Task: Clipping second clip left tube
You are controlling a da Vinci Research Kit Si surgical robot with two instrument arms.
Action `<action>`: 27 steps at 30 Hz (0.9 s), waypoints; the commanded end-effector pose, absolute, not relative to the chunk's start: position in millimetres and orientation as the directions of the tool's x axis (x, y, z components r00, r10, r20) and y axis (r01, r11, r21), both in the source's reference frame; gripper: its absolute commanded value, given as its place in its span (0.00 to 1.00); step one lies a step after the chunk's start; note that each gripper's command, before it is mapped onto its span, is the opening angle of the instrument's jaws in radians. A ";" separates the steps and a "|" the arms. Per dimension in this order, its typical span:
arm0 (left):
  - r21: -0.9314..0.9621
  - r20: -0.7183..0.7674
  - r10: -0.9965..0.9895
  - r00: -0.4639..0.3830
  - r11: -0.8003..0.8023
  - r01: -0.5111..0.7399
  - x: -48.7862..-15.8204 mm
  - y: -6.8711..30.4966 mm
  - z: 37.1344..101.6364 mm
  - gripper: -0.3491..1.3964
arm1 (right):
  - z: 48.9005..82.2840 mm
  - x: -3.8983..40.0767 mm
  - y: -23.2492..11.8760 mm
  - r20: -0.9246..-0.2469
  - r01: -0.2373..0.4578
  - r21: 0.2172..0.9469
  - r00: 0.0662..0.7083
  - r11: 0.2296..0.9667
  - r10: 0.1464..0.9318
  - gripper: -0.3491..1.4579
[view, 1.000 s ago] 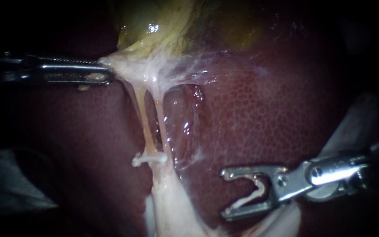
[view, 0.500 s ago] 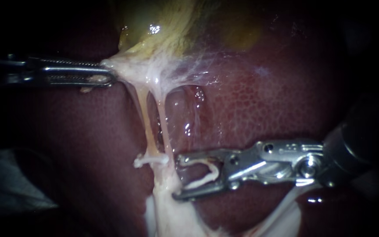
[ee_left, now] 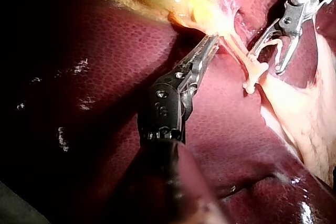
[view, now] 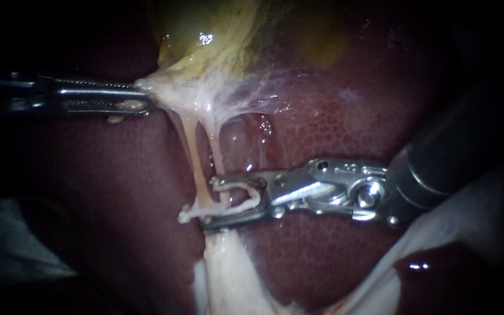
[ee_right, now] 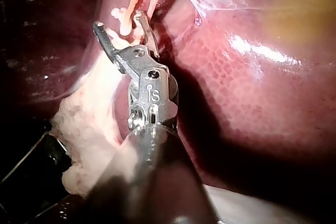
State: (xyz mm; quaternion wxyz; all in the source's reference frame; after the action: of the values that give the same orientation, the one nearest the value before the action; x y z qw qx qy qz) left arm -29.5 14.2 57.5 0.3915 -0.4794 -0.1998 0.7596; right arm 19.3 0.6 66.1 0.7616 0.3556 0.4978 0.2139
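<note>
Right wrist view misses left instrument [view: 144, 100] clamping tissue [view: 167, 87]; right instrument [view: 210, 203], jaws spread, holds clip [view: 256, 196].

My left instrument [view: 143, 100] is slim silver steel with finely toothed jaws; my right instrument [view: 210, 203] shows bright riveted hinges and a dark shaft.

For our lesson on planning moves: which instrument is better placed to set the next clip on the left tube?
Right. The right instrument carries a loaded clip and its tip is at the left tube, while the left instrument is holding tissue taut.
</note>
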 end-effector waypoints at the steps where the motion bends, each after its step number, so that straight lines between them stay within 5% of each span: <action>1: -0.679 -0.572 0.787 -0.234 -0.613 -0.404 -29.5 14.2 57.5 0.00 | 66.4 19.3 0.6 -0.604 0.031 0.757 0.412 0.653 0.682 0.47; 27: -0.679 -0.571 0.787 -0.233 -0.612 -0.405 -30.1 14.2 57.4 0.00 | 67.1 24.8 1.0 -0.606 0.165 0.794 0.298 0.586 0.738 0.47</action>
State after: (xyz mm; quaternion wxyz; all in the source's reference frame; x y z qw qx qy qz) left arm -30.1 14.2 57.4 0.3924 -0.4791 -0.1996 0.7593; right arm 25.1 0.9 67.0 0.6928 0.4082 0.5585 0.2038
